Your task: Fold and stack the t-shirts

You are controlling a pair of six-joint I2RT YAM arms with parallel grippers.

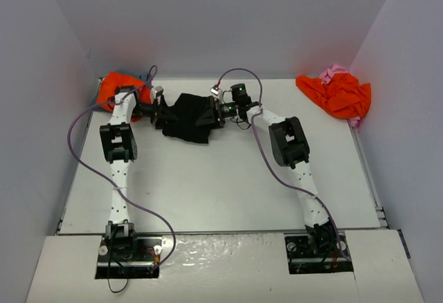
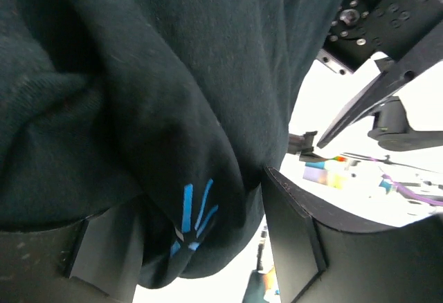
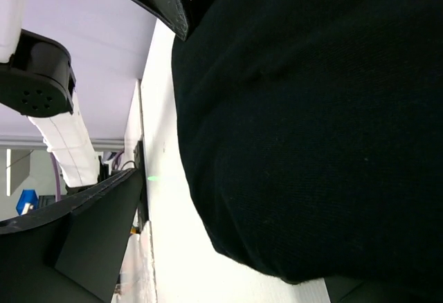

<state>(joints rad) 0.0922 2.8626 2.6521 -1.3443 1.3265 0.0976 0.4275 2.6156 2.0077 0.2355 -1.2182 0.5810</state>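
- The black t-shirt (image 1: 188, 117) lay bunched on the table (image 1: 228, 178), directly between my left gripper (image 1: 160, 113) and my right gripper (image 1: 220, 109), with one gripper at each end of it.
- My left fingers (image 2: 104, 254) stood partly apart with a hanging fold of the black cloth between them, a small blue mark (image 2: 194, 216) on the part nearest me. The cloth seemed to brush both pads, but I could not tell whether they pinched it or merely flanked it.
- My right jaws were spread wide. The one finger (image 3: 90, 241) I could see was clear of the cloth, and the bulk of the shirt lay along the far side of the gap, hiding the other finger. Nothing looked clamped there.
- An orange t-shirt (image 1: 114, 87) sat just behind my left gripper, and a heap of orange and pink t-shirts (image 1: 338, 94) lay well away, beyond my right gripper.
- I judged I was partway through folding the black shirt, at the point of taking hold of it. It was a crumpled lump and not yet a flat fold, and no stack had been started.
- The next move called for both grippers to close on the cloth so the shirt could be spread and folded flat.
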